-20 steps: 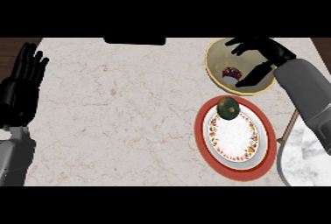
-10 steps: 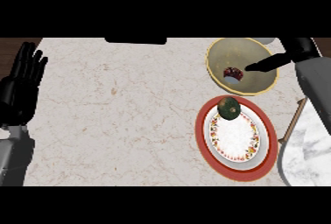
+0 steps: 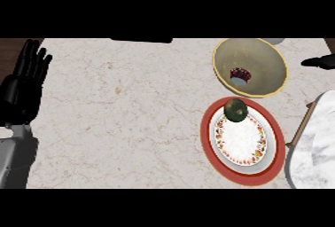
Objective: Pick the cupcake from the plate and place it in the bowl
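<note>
Cupcake (image 3: 241, 75) sits inside the yellow-rimmed bowl (image 3: 258, 55) at the far right of the counter (image 3: 131, 115), off the red plate (image 3: 252, 178) just beside it, where only a dark green fruit (image 3: 235, 110) lies. A black sliver of the right hand (image 3: 321, 62) shows at the right edge, too little to tell open from closed; the left hand (image 3: 23, 88) rests at the left edge, fingers straight, holding nothing. Placing looks done, so the next move likely calls only for settling the right arm clear of the bowl.
</note>
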Controlling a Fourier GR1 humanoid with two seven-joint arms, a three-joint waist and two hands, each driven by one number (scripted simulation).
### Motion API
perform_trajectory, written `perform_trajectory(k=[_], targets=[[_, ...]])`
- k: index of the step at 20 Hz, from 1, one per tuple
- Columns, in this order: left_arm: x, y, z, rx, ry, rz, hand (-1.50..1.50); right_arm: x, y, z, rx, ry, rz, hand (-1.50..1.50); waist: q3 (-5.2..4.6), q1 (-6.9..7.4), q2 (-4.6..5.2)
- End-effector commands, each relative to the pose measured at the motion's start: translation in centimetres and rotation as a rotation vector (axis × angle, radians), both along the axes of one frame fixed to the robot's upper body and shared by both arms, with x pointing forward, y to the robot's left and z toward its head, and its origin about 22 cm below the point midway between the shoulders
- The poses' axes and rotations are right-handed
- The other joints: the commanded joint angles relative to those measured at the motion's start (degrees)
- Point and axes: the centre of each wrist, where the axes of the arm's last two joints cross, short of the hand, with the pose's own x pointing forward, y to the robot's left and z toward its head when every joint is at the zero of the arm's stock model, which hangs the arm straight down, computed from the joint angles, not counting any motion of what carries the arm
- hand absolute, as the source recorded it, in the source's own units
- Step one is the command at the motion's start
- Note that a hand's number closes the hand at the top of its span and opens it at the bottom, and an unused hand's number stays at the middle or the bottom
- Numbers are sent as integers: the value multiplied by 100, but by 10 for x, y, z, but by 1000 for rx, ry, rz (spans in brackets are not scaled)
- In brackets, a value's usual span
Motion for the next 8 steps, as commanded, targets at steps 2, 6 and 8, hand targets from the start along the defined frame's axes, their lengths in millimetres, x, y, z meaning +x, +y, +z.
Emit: perform_trajectory(k=[2,6,8], targets=[[-3,1,0,1,-14,-20,0,-30,-49,7,56,-15,-37,-150,18,98,58],[-1,-6,3,7,-17,-12,0,-43,-63,2,86,-41,-39,-150,30,123,74],[-2,-13,-4,-13,-14,-15,0,-54,-75,-3,81,-31,-18,-150,35,95,83]])
